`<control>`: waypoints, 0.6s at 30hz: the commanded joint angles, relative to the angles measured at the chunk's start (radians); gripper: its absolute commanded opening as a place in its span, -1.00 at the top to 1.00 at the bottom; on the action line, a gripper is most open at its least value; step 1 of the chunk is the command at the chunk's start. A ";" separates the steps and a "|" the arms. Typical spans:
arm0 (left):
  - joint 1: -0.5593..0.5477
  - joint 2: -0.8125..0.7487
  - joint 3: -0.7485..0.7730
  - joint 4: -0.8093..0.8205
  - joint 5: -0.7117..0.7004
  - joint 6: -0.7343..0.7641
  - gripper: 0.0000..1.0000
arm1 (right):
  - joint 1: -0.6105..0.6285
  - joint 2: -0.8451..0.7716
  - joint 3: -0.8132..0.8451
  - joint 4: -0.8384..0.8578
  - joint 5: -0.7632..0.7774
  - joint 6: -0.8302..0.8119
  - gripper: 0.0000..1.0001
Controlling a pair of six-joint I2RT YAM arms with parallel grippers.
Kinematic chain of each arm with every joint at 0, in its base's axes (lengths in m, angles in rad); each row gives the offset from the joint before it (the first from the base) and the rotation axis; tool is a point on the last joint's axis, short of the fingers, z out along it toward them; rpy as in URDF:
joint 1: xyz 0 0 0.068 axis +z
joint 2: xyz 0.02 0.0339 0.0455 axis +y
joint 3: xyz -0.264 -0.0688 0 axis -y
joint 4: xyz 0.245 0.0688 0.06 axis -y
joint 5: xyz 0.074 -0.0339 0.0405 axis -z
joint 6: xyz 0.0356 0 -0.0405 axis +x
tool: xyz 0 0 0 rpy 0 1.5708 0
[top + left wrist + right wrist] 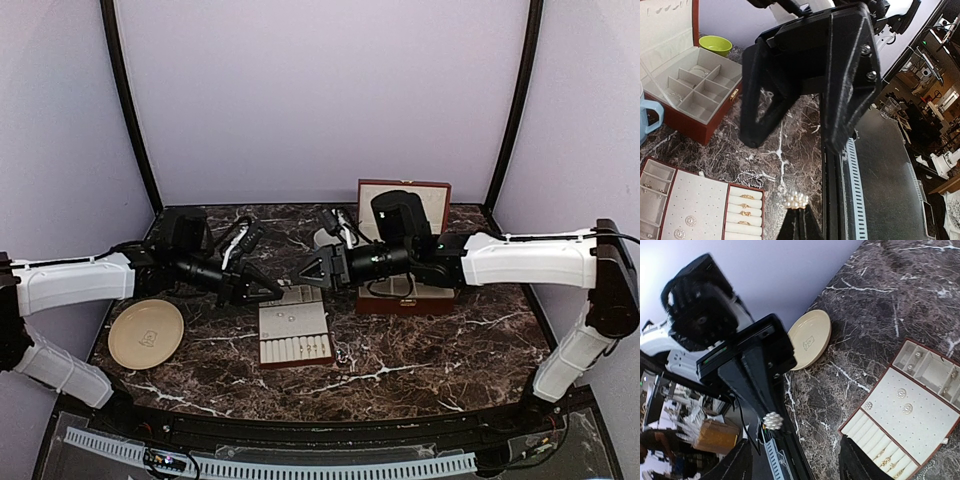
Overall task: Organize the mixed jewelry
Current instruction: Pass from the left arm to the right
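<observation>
One small pearl cluster [796,201] is pinched in the tips of the left gripper [797,214], in the air facing the right gripper [795,141], whose jaws stand apart. It looks light, hard and slippery, so better to take it gently across the beads.

The table [430,345] is glossy dark marble veined white. The tray [695,200] is lined matt cream. The pearl cluster [796,201] looks lustrous. The right gripper [795,142] is matt black plastic.
</observation>
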 commanded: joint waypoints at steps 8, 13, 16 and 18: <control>-0.019 0.000 0.022 -0.034 0.022 0.043 1.00 | 0.035 0.051 0.048 0.061 -0.086 0.000 -0.13; -0.021 0.005 0.021 -0.039 0.000 0.052 1.00 | 0.043 0.089 0.092 0.032 -0.059 0.012 -0.17; -0.021 0.005 0.022 -0.040 -0.002 0.052 1.00 | 0.053 0.103 0.111 0.011 -0.056 0.004 -0.12; -0.021 0.004 0.019 -0.039 -0.010 0.052 1.00 | 0.058 0.114 0.123 -0.005 -0.053 0.003 -0.09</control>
